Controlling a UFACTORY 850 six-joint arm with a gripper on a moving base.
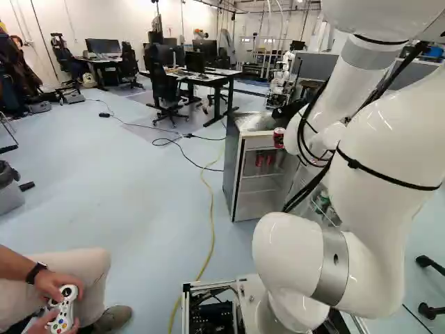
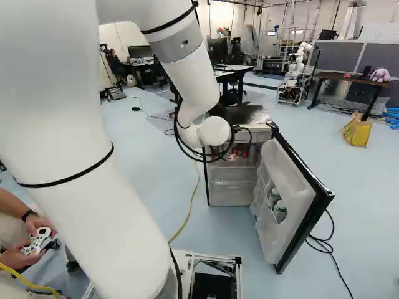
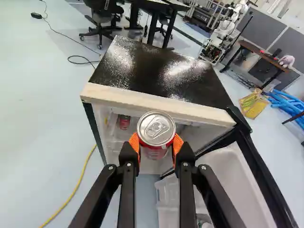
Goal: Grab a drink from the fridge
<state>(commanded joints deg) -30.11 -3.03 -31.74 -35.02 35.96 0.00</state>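
In the left base view, the gripper (image 1: 280,131) holds a red can (image 1: 279,138) by the fridge (image 1: 233,167). The right base view shows the fridge door (image 2: 293,193) open. In the wrist view, orange pads (image 3: 135,143) clasp the can from both sides; another red can (image 3: 124,122) sits inside the fridge.

Red can (image 1: 279,138) in front of the open fridge (image 1: 232,163), beside the white arm (image 1: 382,153)

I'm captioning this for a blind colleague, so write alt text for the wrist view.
A silver-topped red can is held between the orange pads of the black end effector, in front of an open fridge with a dark top. Another red can stands inside, and a yellow cable runs along the pale floor.
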